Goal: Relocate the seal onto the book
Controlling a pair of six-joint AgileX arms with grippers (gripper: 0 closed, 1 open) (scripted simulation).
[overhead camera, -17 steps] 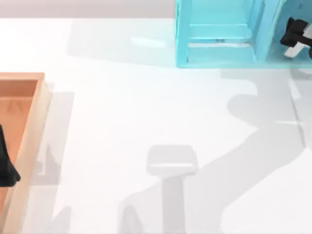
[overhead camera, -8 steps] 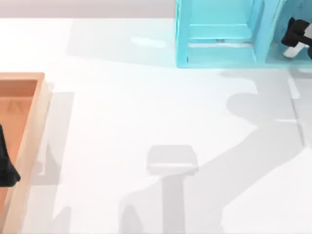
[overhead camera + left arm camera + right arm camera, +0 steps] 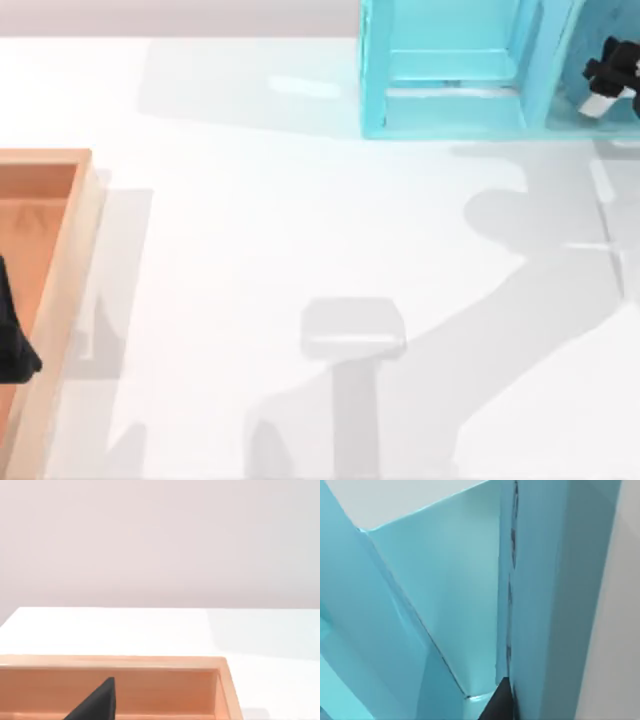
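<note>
Right gripper (image 3: 612, 75) sits at the far right of the top view, over the light turquoise open-fronted shelf unit (image 3: 450, 70) at the table's back edge, above its rightmost compartment. Black body with a pale tip angled down-left; whether this claw is open or closed cannot be told. Right wrist view looks close along turquoise panels (image 3: 445, 605) of that unit, a vertical divider edge running down the frame, with a dark finger tip (image 3: 499, 705) at the lower edge, just beside the divider.

Left gripper (image 3: 12, 335) hangs at the left edge of the top view, over the tan wooden open-topped tray (image 3: 70, 260), a black wedge above the tray floor. Its claw state cannot be told either. Left wrist view shows the tray's far wall (image 3: 150, 662) and right corner, one black finger (image 3: 97, 702) poking up in front of the inner wall, white tabletop (image 3: 150, 630) behind.

White table (image 3: 300, 220) carries grey arm shadows across the middle and right. Seal and book: location cannot be told from these views.
</note>
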